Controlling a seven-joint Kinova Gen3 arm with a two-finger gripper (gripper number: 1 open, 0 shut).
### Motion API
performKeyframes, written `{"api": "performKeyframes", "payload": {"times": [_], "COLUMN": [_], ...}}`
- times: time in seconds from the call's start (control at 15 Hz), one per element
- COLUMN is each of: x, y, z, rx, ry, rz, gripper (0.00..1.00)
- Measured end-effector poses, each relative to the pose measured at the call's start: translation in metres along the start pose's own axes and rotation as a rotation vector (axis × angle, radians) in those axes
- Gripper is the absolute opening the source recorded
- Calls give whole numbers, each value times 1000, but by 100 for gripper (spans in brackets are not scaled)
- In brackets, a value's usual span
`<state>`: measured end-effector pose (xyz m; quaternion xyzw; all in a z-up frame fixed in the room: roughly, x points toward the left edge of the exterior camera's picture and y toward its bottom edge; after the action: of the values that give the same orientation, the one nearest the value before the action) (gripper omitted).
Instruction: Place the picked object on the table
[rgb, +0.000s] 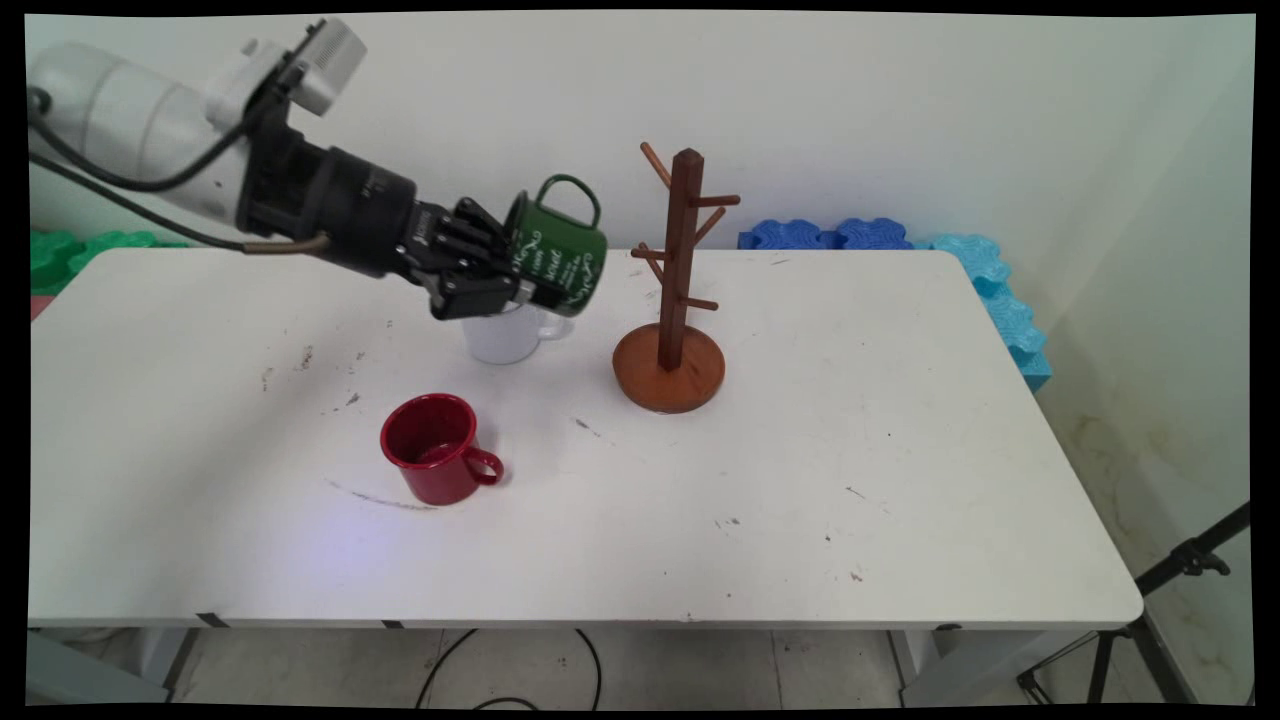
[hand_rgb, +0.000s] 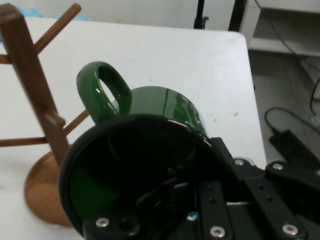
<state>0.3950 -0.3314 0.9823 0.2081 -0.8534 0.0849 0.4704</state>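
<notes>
As I look through the main view, the hand (rgb: 512, 282) is closed on the rim of the green mug (rgb: 560, 258) and holds it in the air, clear of the bench (rgb: 800, 480). One finger seems to go inside the mouth and the other presses on the outer wall (the hand view shows mostly black linkage there, so I judge this from how the mug sits).

The green mug lies on its side in the grip. Its mouth is turned back toward the hand and its bottom points toward the wooden mug tree (rgb: 680, 270). Its handle (hand_rgb: 102, 95) stands on the upper side. In the hand view the handle loop is near the pegs of the tree, but it does not touch any of them. The mug is apart from the tree, on its left in the main view.

The mug is dark glossy green with a black rim and pale lettering on the wall, which I cannot read.

Directly under the hand stands a white mug (rgb: 505, 338), partly hidden. A red mug (rgb: 435, 450) stands upright nearer to the camera, well apart from the others.
</notes>
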Motion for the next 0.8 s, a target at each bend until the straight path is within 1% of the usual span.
{"api": "performKeyframes", "payload": {"times": [0.2, 0.47, 0.8], "x": [6, 11, 23], "y": [-10, -22, -33], "z": [-15, -29, -35], "rx": [9, 30, 58], "ry": [-67, -183, -312], "rz": [47, 106, 148], "gripper": [0, 0, 0]}}
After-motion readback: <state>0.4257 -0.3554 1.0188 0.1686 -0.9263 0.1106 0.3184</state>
